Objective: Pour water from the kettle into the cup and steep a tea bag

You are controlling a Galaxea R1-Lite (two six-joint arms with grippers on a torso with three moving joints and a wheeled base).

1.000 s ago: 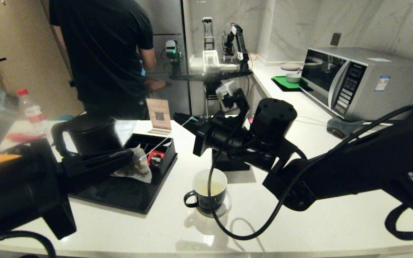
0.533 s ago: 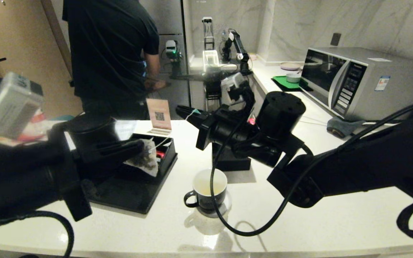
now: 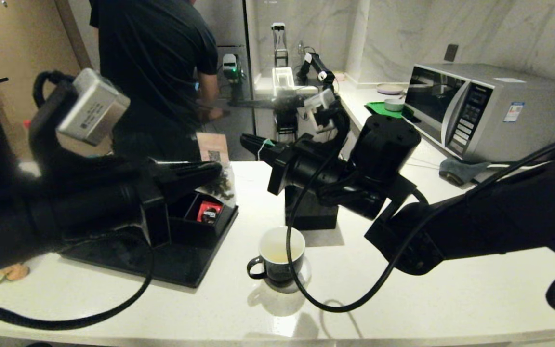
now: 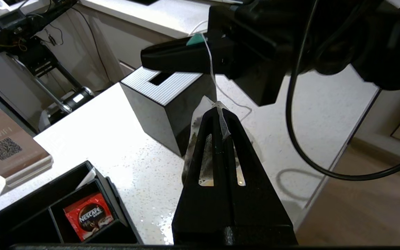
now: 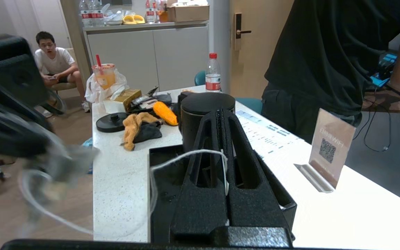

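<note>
My left gripper is shut on the top edge of the tea bag, a mesh bag of dark leaves hanging in the air over the tray's right end. In the left wrist view the tea bag droops under the shut gripper. My right gripper is shut on the bag's thin white string, higher and to the right. The cup stands on the counter below both grippers, with yellowish water inside. The kettle shows only in the right wrist view, beyond the shut right gripper.
A black tray with compartments holds a red packet. A black cube tissue box stands behind the cup. A QR sign, a microwave and a person are at the back.
My left gripper has lifted the tea bag up off the tray and carried it right, toward the right gripper. The right gripper has risen a little with the string.
</note>
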